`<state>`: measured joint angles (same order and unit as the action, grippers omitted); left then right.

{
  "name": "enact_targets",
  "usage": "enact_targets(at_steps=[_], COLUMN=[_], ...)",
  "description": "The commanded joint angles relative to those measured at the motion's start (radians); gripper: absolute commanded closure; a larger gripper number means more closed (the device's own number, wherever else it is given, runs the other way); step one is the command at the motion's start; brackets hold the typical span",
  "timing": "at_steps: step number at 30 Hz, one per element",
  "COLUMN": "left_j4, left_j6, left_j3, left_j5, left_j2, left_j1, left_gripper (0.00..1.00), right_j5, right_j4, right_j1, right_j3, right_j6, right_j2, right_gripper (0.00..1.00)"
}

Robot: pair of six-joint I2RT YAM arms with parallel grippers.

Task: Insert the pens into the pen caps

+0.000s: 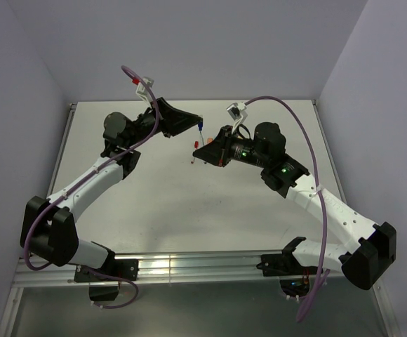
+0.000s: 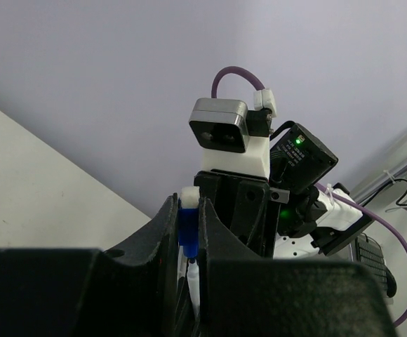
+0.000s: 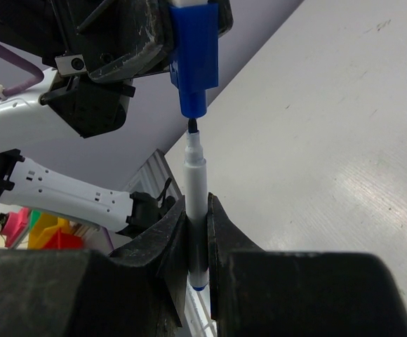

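My left gripper point(image 2: 188, 210) is shut on a dark blue pen cap point(image 2: 188, 230), open end down; it also shows in the top view point(image 1: 200, 127). My right gripper point(image 3: 196, 210) is shut on a thin whitish pen point(image 3: 195, 189) with a blue end, held upright. Its dark tip sits right at the mouth of the blue cap point(image 3: 194, 60), lined up with it. In the top view the two grippers meet above the far middle of the table point(image 1: 189, 210). A small red cap point(image 1: 197, 144) and a thin whitish pen with a red tip point(image 1: 191, 161) show just below them.
The right wrist camera point(image 2: 221, 130) and its purple cable point(image 2: 235, 74) are close in front of my left gripper. Red and yellow bins point(image 3: 42, 232) stand off the table's edge. Purple walls enclose the table on three sides.
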<state>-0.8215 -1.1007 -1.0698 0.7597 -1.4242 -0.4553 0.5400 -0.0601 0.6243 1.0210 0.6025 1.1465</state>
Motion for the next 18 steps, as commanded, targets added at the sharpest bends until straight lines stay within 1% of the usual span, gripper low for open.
enact_targets(at_steps=[1, 18], left_j4=[-0.025, -0.011], left_j6=[0.019, 0.033], left_j3=[-0.022, -0.03], left_j5=[0.015, 0.024], left_j2=[0.005, -0.001], left_j1=[-0.006, -0.032], left_gripper=[1.0, 1.0], right_j5=[-0.005, -0.074], right_j4=[-0.017, -0.009], right_j1=[0.006, -0.003], right_j3=[0.04, 0.033], right_j6=[-0.021, -0.03], right_j2=[-0.03, -0.065], right_gripper=[1.0, 1.0])
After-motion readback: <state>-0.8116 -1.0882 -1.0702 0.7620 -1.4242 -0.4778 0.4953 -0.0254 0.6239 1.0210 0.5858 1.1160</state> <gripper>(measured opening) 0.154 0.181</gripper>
